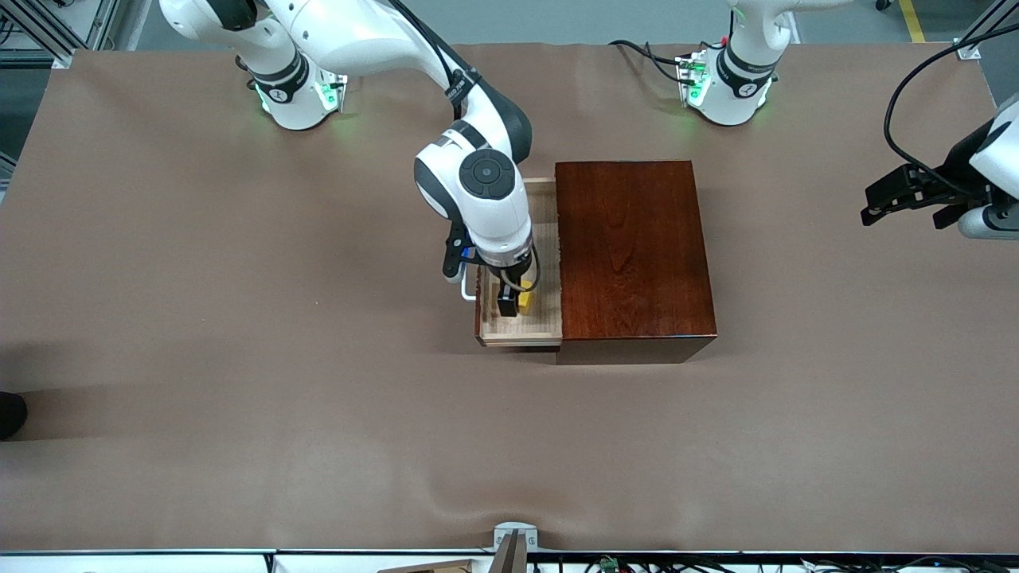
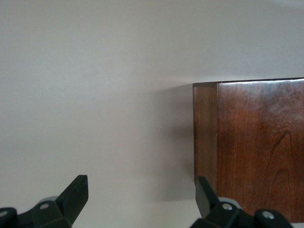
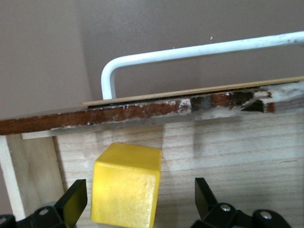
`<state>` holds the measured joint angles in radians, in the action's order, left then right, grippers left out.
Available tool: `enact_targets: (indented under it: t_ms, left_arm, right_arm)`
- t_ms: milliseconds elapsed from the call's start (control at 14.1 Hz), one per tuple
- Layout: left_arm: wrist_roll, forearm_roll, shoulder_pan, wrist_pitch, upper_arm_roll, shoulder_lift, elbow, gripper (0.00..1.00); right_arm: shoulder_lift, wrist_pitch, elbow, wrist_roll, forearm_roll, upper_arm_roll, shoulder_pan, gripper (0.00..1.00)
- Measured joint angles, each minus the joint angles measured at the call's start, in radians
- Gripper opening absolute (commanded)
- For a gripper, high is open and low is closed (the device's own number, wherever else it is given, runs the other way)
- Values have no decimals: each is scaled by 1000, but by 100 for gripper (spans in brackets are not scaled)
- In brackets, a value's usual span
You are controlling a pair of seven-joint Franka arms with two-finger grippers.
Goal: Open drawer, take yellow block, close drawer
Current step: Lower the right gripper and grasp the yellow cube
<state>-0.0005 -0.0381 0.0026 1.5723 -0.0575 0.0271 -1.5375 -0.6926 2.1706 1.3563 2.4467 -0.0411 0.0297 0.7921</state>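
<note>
Right wrist view: drawer point(image 3: 190, 156) open; right claw point(image 3: 137, 199) spread around yellow block point(image 3: 126, 187); you close, lift. Left claw point(image 2: 137, 202) waits, open, empty.

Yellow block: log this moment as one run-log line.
drawer: open | yellow block: in drawer, between open fingers | right gripper: in drawer, around block | left gripper: open, waiting at table's edge

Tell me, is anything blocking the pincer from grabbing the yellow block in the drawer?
Nothing visible. The drawer is pulled out, and the right pincer hangs open inside it, its fingers on either side of the yellow block.
</note>
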Motion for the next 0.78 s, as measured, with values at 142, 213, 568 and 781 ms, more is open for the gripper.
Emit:
enact_targets:
  t_ms: [142,213,568,781]
  left_arm:
    - [0,0,-2,0,-3,2,2,100]
    - [0,0,-3,0,-7,2,2,100]
    - [0,0,-1,0,-9,8,2,100]
    - [0,0,-1,0,-9,12,3,100]
  right_arm:
    - [-3,5,0,0,0,0,1,83]
    - [-5,8,0,0,0,0,3,69]
    - [-8,15,-2,0,0,0,6,22]
    - [-7,14,-15,0,0,6,6,22]
